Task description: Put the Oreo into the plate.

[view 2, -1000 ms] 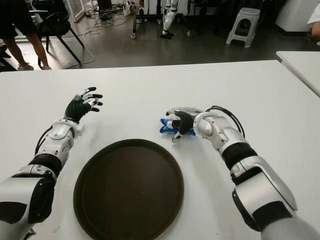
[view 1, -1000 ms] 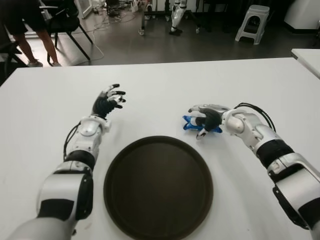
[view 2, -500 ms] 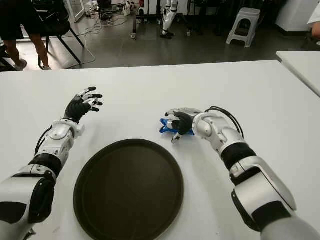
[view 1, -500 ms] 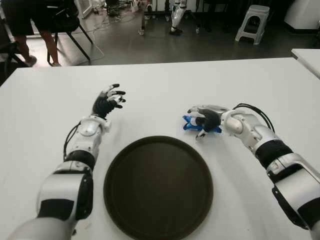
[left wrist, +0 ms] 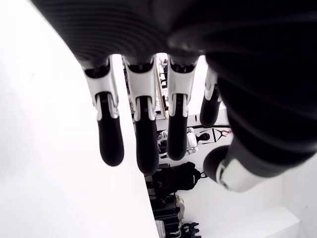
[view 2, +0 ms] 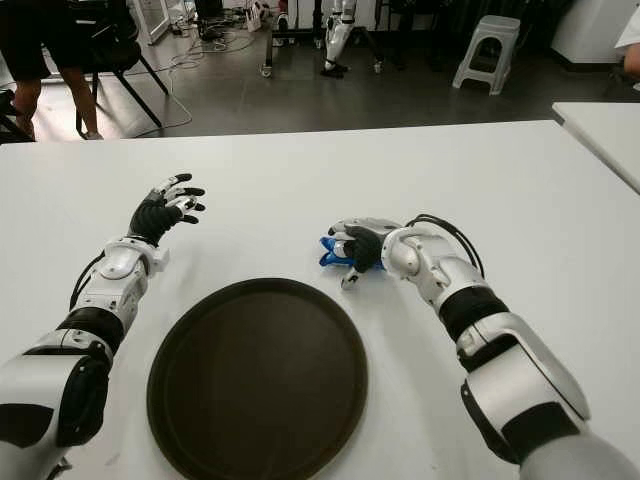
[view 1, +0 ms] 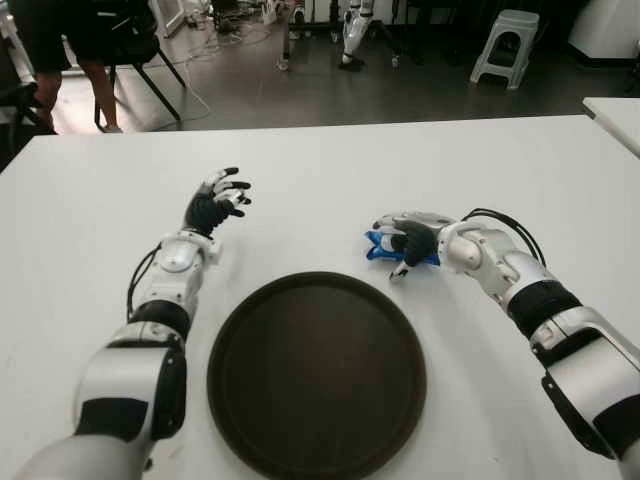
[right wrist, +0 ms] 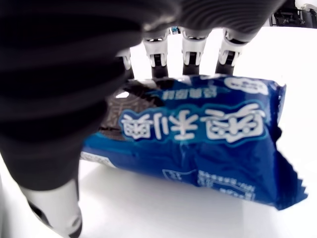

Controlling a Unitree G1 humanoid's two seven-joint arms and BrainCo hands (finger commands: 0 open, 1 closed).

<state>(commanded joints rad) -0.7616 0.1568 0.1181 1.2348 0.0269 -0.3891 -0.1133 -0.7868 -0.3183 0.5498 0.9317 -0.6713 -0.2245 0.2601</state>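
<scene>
Under right hand [view 1: 412, 240], Oreo pack [right wrist: 198, 144] half hidden

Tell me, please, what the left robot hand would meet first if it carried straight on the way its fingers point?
Probably nothing: the left robot hand, fingers spread, points across bare white table toward its far edge. Height above the table is unclear.

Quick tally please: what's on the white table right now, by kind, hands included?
Oreo packet, blue, under the right hand's fingers: 1
Plate, dark and round, nothing in it: 1
Robot hands: 2, left hand with fingers spread beyond the plate's left side, right hand over the packet
Total: 4
</scene>
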